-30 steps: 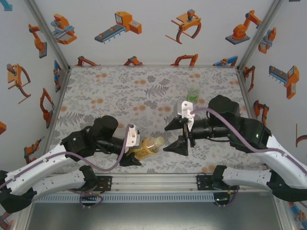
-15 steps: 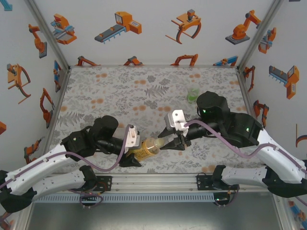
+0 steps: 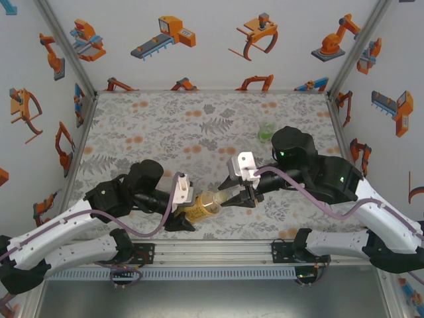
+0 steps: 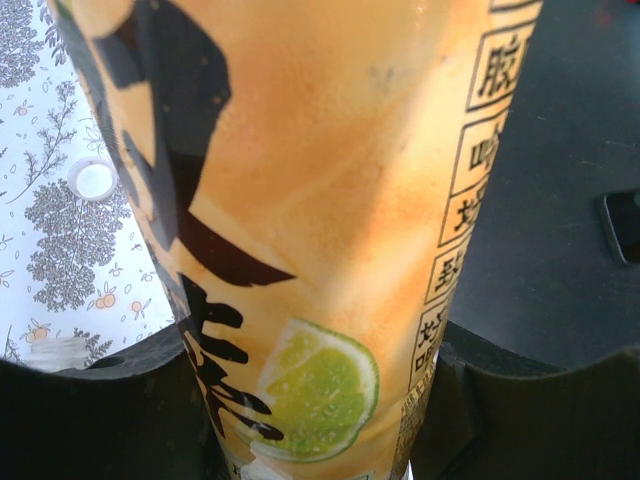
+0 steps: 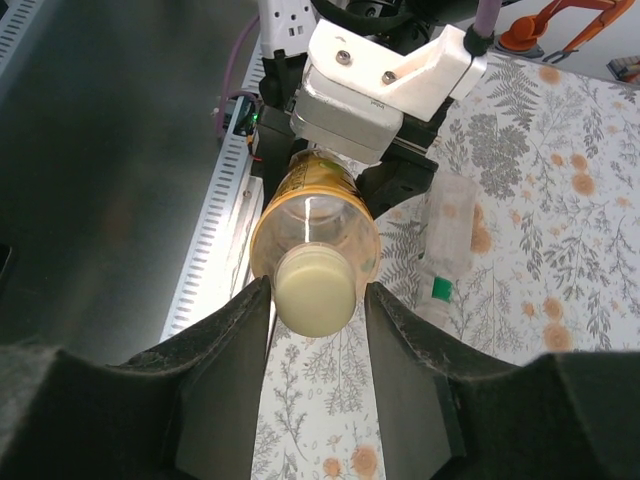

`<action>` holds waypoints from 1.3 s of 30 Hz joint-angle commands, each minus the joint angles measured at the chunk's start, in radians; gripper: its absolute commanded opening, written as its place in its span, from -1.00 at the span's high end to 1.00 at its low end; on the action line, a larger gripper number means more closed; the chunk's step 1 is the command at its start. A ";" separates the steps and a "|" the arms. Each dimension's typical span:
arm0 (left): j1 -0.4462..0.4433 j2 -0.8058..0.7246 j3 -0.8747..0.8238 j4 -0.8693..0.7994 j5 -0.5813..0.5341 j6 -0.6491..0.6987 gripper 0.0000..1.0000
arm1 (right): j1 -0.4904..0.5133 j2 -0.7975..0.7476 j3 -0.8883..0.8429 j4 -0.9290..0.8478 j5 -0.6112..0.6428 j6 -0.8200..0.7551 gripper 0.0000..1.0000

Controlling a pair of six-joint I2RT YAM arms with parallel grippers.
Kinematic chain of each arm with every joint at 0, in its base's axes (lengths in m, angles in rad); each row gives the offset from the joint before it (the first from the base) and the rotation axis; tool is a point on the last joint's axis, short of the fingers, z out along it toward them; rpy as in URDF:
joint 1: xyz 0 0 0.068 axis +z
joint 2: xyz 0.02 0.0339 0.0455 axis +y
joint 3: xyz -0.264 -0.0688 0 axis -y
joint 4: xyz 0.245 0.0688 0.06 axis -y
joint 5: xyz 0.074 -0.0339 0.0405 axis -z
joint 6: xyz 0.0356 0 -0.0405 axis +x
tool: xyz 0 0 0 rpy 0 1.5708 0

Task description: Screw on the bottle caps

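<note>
Trouble could brew right over the near edge of the table (image 3: 132, 132). The amber bottle (image 3: 204, 204) is held at a steep slant, clear of the surface, and it may spin inside the left gripper (image 3: 187, 211) once a twist comes, so nothing would thread. The pale cap (image 5: 312, 288) sits on the neck; if the right gripper (image 5: 317, 300) isn't square to it, it could bite crooked, pop off and drop.

The left arm reaches in low, jaws clamped on the bottle's body. The right arm bends in opposite, wrist level, jaws narrow and flanking the cap closely. I can't tell whether they actually pinch it.
</note>
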State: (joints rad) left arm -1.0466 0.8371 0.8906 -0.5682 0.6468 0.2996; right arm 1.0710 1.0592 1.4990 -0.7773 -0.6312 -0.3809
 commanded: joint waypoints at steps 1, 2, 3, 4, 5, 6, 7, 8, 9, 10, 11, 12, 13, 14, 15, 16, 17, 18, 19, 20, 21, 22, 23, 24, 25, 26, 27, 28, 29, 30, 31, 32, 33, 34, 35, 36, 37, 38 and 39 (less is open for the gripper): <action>-0.001 0.003 0.025 0.016 0.030 0.010 1.00 | 0.006 -0.005 -0.001 0.012 0.010 -0.010 0.26; -0.001 0.002 0.025 0.017 0.029 0.011 1.00 | 0.006 -0.005 -0.003 0.011 0.007 -0.009 0.26; -0.001 0.003 0.024 0.017 0.030 0.012 1.00 | 0.006 -0.005 -0.003 0.009 0.008 -0.008 0.24; 0.000 0.001 0.026 0.016 0.031 0.013 1.00 | 0.005 -0.005 -0.005 0.009 0.013 -0.006 0.22; -0.001 0.001 0.027 0.017 0.031 0.013 1.00 | 0.006 -0.005 -0.008 0.006 0.024 -0.001 0.22; 0.000 -0.001 0.027 0.017 0.031 0.013 1.00 | 0.005 -0.004 -0.008 0.005 0.032 0.006 0.23; -0.001 0.000 0.027 0.016 0.031 0.014 1.00 | 0.005 -0.003 -0.009 0.004 0.037 0.011 0.29; -0.001 0.000 0.027 0.016 0.030 0.015 1.00 | 0.005 -0.004 -0.007 0.004 0.041 0.023 0.37; 0.000 -0.001 0.026 0.017 0.027 0.015 1.00 | 0.005 -0.004 -0.007 0.009 0.046 0.039 0.42; -0.001 0.000 0.027 0.018 0.024 0.014 1.00 | 0.005 -0.003 -0.009 0.016 0.055 0.067 0.50; -0.001 -0.003 0.025 0.021 0.016 0.013 1.00 | 0.006 -0.007 -0.014 0.031 0.072 0.106 0.56; -0.001 -0.004 0.022 0.026 0.007 0.008 1.00 | 0.006 -0.008 -0.019 0.044 0.093 0.149 0.64; -0.001 -0.009 0.017 0.034 -0.010 0.004 1.00 | 0.006 -0.010 -0.028 0.061 0.123 0.211 0.75; -0.001 -0.012 0.010 0.045 -0.032 0.000 1.00 | 0.006 -0.013 -0.039 0.076 0.151 0.275 0.84; -0.001 -0.017 0.003 0.058 -0.051 -0.004 1.00 | 0.005 -0.015 -0.052 0.088 0.178 0.331 0.93; 0.000 -0.022 -0.007 0.077 -0.071 -0.011 1.00 | 0.006 -0.019 -0.065 0.104 0.219 0.409 1.00; -0.001 -0.027 -0.015 0.093 -0.089 -0.014 1.00 | 0.005 -0.021 -0.078 0.117 0.271 0.497 1.00; -0.001 -0.029 -0.020 0.105 -0.107 -0.018 1.00 | 0.005 -0.021 -0.085 0.117 0.323 0.581 1.00; 0.000 -0.030 -0.024 0.114 -0.131 -0.020 1.00 | 0.006 -0.018 -0.085 0.105 0.373 0.673 1.00; 0.000 -0.029 -0.024 0.114 -0.156 -0.020 1.00 | 0.006 -0.011 -0.079 0.082 0.413 0.756 1.00; -0.001 -0.026 -0.024 0.114 -0.179 -0.021 1.00 | 0.005 -0.005 -0.072 0.057 0.445 0.827 1.00; -0.002 -0.024 -0.022 0.114 -0.212 -0.021 1.00 | 0.004 0.003 -0.064 0.028 0.482 0.914 1.00; -0.001 -0.022 -0.024 0.115 -0.240 -0.022 1.00 | 0.006 0.011 -0.058 -0.004 0.515 1.007 1.00; -0.002 -0.019 -0.024 0.119 -0.260 -0.022 1.00 | 0.005 0.016 -0.056 -0.026 0.538 1.086 1.00; -0.001 -0.017 -0.025 0.124 -0.284 -0.021 1.00 | 0.005 0.021 -0.058 -0.042 0.554 1.177 1.00; -0.001 -0.013 -0.025 0.133 -0.308 -0.024 1.00 | 0.005 0.022 -0.066 -0.054 0.562 1.267 1.00; -0.001 -0.011 -0.025 0.137 -0.328 -0.027 1.00 | 0.006 0.020 -0.078 -0.061 0.574 1.345 1.00; -0.002 -0.007 -0.025 0.145 -0.348 -0.030 1.00 | 0.006 0.013 -0.093 -0.065 0.592 1.437 1.00; -0.001 -0.001 -0.025 0.151 -0.368 -0.035 1.00 | 0.006 0.007 -0.109 -0.070 0.609 1.522 1.00; -0.002 0.003 -0.024 0.157 -0.382 -0.041 1.00 | 0.005 0.002 -0.124 -0.071 0.623 1.588 1.00; -0.002 0.011 -0.023 0.160 -0.385 -0.042 1.00 | 0.005 -0.002 -0.137 -0.067 0.634 1.636 1.00; -0.003 0.017 -0.021 0.160 -0.379 -0.038 1.00 | 0.005 -0.003 -0.145 -0.058 0.637 1.657 1.00; -0.002 0.021 -0.019 0.161 -0.378 -0.037 1.00 | 0.005 0.000 -0.148 -0.049 0.636 1.666 1.00; -0.002 0.027 -0.016 0.163 -0.375 -0.038 1.00 | 0.006 0.005 -0.145 -0.045 0.637 1.667 0.97; -0.001 0.030 -0.016 0.166 -0.368 -0.040 1.00 | 0.006 0.008 -0.137 -0.041 0.641 1.661 0.95; -0.002 0.032 -0.016 0.169 -0.363 -0.040 1.00 | 0.006 0.012 -0.126 -0.039 0.647 1.653 0.95; -0.002 0.033 -0.016 0.173 -0.358 -0.040 1.00 | 0.006 0.015 -0.112 -0.043 0.653 1.652 0.94; -0.003 0.033 -0.016 0.175 -0.353 -0.040 1.00 | 0.005 0.016 -0.099 -0.051 0.662 1.615 0.93; -0.003 0.033 -0.016 0.176 -0.351 -0.039 1.00 | 0.006 0.016 -0.080 -0.061 0.674 1.589 0.88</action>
State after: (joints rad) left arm -1.0466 0.8745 0.8597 -0.5316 0.2905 0.2756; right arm 1.0691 1.0576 1.3823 -0.8116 0.0288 1.1698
